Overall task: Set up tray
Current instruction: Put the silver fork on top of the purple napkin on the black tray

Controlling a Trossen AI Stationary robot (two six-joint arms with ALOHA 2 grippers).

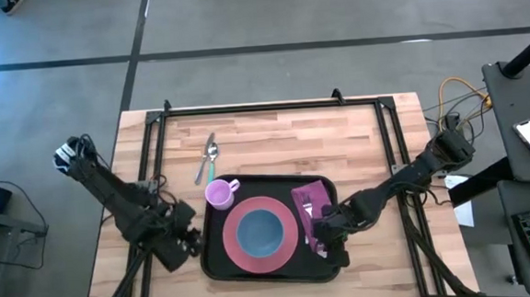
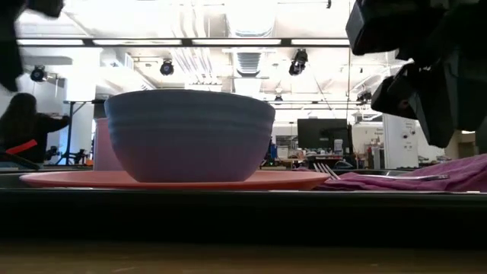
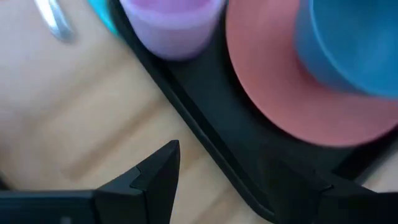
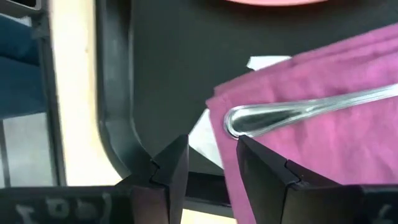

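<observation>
One spoon [image 1: 207,157] beside tray [image 1: 218,262]

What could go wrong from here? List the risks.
1. The right tool sits open right at the handle end of the silver fork on the magenta cloth napkin; pulling away could snag and drag either.
2. The silver spoon lies off the black rectangular tray, so the setup looks incomplete.

- I see a spoon [image 1: 208,157] lying on my wooden table [image 1: 274,139].
- A person [image 2: 27,125] in dark clothing is far behind.
</observation>
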